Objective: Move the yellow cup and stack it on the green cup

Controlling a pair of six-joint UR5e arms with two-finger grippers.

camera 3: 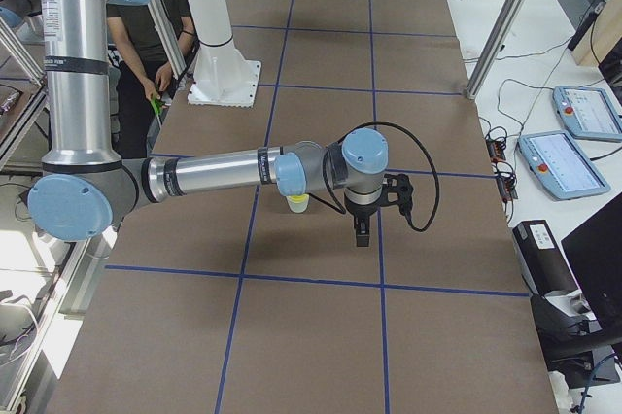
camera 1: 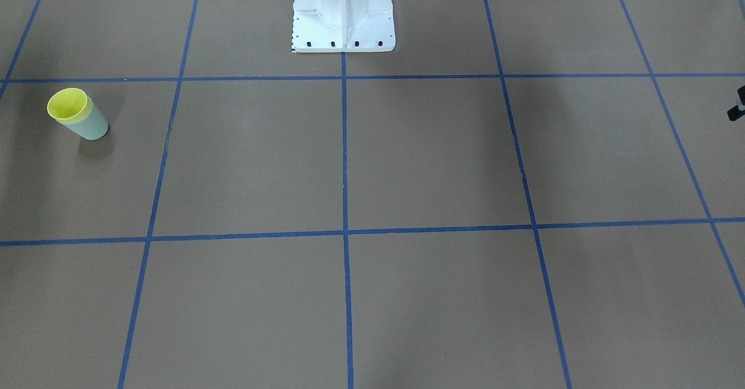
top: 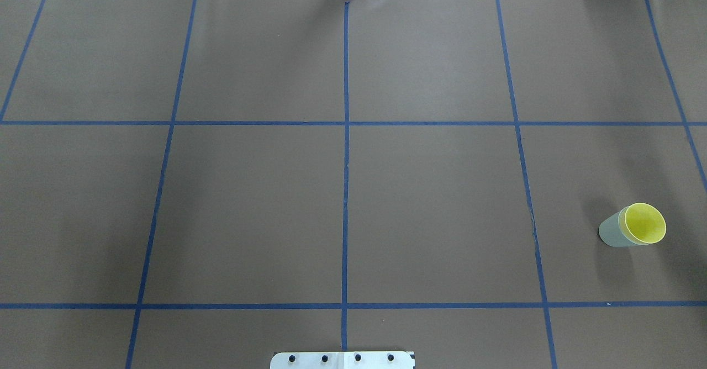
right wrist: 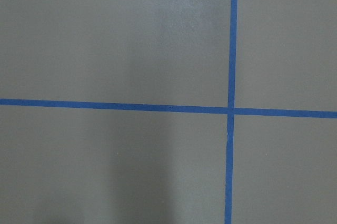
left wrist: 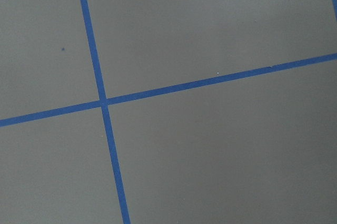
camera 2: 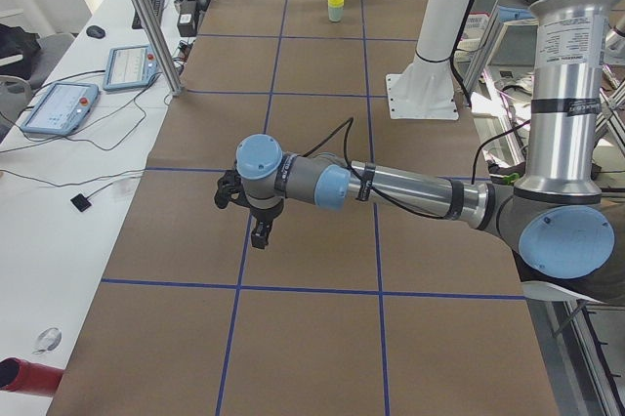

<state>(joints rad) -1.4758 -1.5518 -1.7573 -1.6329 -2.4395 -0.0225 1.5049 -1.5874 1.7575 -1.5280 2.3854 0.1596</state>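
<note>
Tapered plastic yellow cup (top: 645, 224) nests inside green cup (top: 609, 232) at the tabletop's (top: 431, 192) three o'clock; I cannot tell how open the left hand (camera 2: 262, 232) and right hand (camera 3: 362, 231) are.

Silver arm tubes (camera 2: 410, 188), pale-blue joint caps (camera 2: 259, 155), black looping cable (camera 3: 431, 179), white bolted pedestal (camera 1: 343, 16).

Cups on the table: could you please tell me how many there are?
2. The bright yellow plastic tumbler sits nested inside the pale mint-green plastic tumbler, at the robot's right on the brown table; no others seem hidden.
</note>
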